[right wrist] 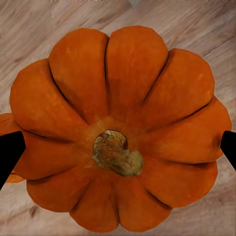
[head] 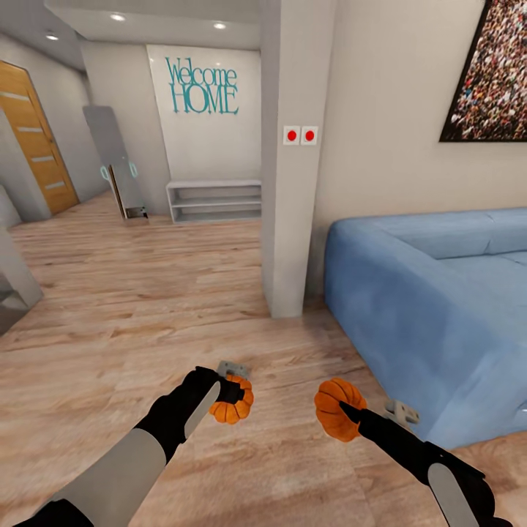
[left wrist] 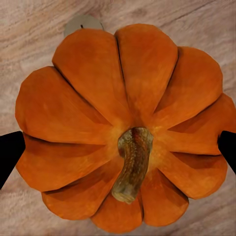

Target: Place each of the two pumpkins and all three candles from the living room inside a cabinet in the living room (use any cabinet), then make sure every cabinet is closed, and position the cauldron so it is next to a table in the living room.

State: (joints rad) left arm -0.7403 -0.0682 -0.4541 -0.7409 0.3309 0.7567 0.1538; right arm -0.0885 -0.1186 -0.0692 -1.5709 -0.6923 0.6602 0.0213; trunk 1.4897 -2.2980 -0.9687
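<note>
Two pumpkins ride clamped above the wood floor (head: 146,293) — one pumpkin (head: 233,402) between the left gripper (head: 228,392) jaws, the other pumpkin (head: 338,408) squeezed in the right gripper (head: 344,411) — black fingertips (left wrist: 10,152) pressing opposite flanks.

Home; blue sofa (head: 439,307), "Welcome HOME" lettering (head: 203,86)

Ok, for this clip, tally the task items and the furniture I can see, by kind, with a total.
Pumpkins: 2, one in the left claw at, one in the right claw at
Blue sofa: 1
White open shelf bench: 1
Wooden door: 1
Framed picture: 1
Total: 6
</note>
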